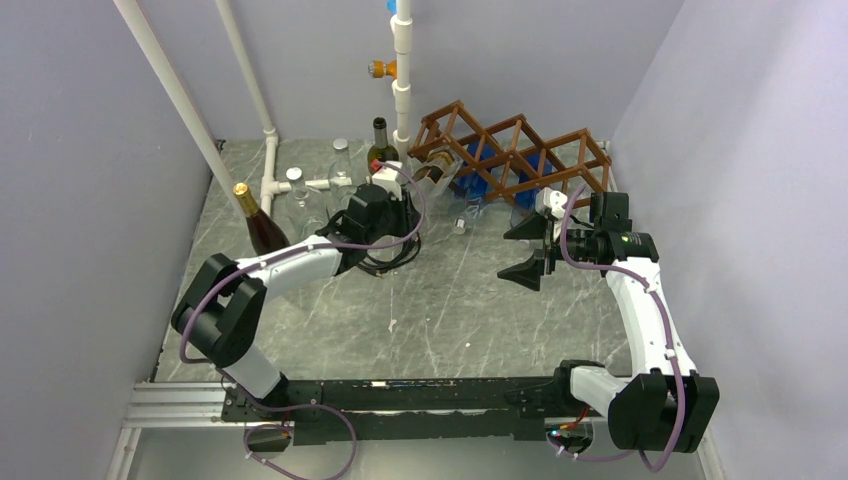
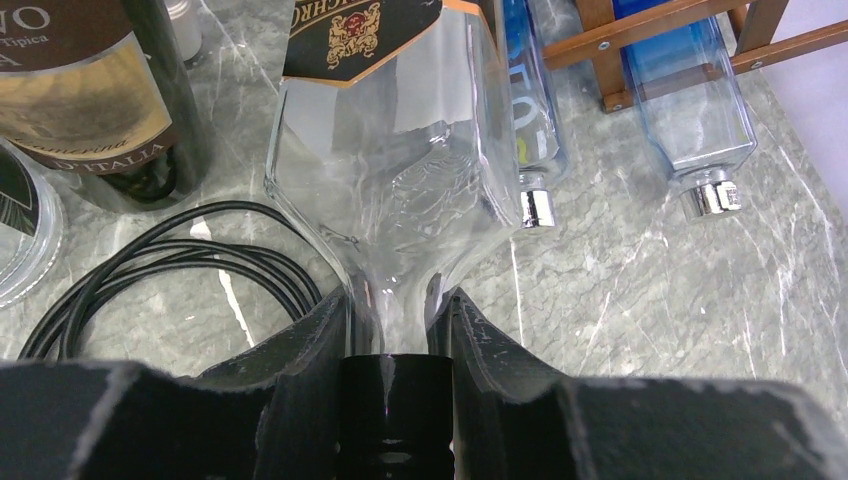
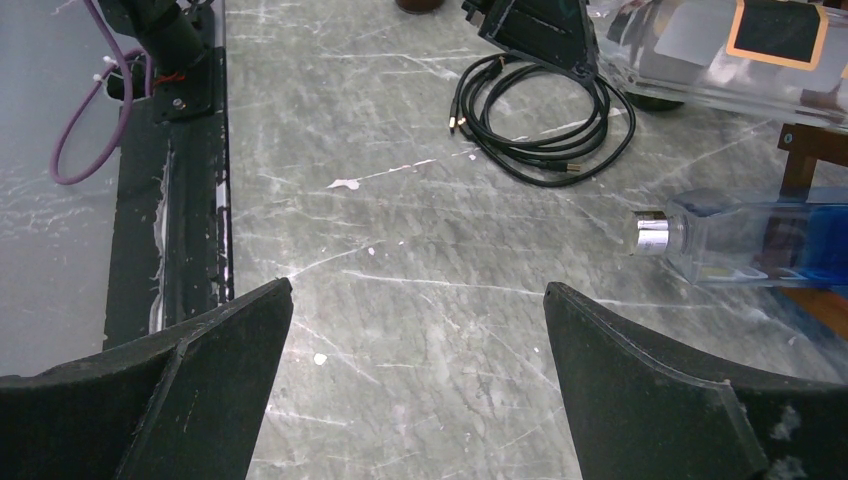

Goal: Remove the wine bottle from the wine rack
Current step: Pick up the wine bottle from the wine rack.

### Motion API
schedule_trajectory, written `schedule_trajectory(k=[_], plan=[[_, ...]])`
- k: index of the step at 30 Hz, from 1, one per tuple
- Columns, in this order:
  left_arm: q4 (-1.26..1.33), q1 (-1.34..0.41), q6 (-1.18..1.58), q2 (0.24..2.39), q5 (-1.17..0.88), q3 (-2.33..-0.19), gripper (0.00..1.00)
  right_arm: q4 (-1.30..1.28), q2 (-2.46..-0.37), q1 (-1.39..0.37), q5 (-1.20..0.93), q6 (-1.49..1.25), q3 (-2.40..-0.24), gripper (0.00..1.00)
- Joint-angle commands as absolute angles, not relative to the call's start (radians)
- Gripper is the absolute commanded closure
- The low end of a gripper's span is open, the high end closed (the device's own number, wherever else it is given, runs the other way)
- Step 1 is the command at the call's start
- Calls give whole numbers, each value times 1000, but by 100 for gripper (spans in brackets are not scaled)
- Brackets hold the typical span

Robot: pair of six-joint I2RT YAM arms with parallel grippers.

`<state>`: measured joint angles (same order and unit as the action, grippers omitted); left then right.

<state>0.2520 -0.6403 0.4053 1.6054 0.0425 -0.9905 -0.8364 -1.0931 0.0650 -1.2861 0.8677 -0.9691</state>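
The brown wooden wine rack [image 1: 515,150] stands at the back right; its slats show in the left wrist view [image 2: 640,30] and at the right wrist view's edge [image 3: 800,150]. A clear square bottle [image 1: 440,165] with a black-and-orange label and black cap lies tilted at the rack's left end. My left gripper [image 1: 398,195] is shut on its neck [image 2: 392,300], fingers on both sides; the body [image 2: 400,130] extends away from it. The bottle also shows in the right wrist view [image 3: 700,50]. My right gripper [image 1: 525,250] is open and empty above the table [image 3: 415,290].
Two blue-tinted bottles [image 2: 690,100] [image 2: 530,100] lie in the rack, necks toward me. A dark bottle [image 1: 262,225] and a green bottle [image 1: 378,145] stand left. A coiled black cable [image 3: 535,120] lies on the marble. White pipes [image 1: 270,160] and jars [image 1: 340,160] stand behind.
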Motion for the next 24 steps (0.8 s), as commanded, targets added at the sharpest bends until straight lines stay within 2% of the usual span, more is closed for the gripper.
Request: schedule_trajectory(k=[1,15,19,24], plan=[[414,-647,375,1523,46,-981,100,-810,-1089,71,-1297,882,-965,0],[435,-667,332,1488,62,-915,100,-802,-1097,71,-1305,873,-960,0],[440,-676,329,1494,65,-913,100,-738,-1108,68,-1337,786,-947,0],[454,-688,331,1507,68,-910,100,-762,-1179,-40,-1207,730,-1039,0]])
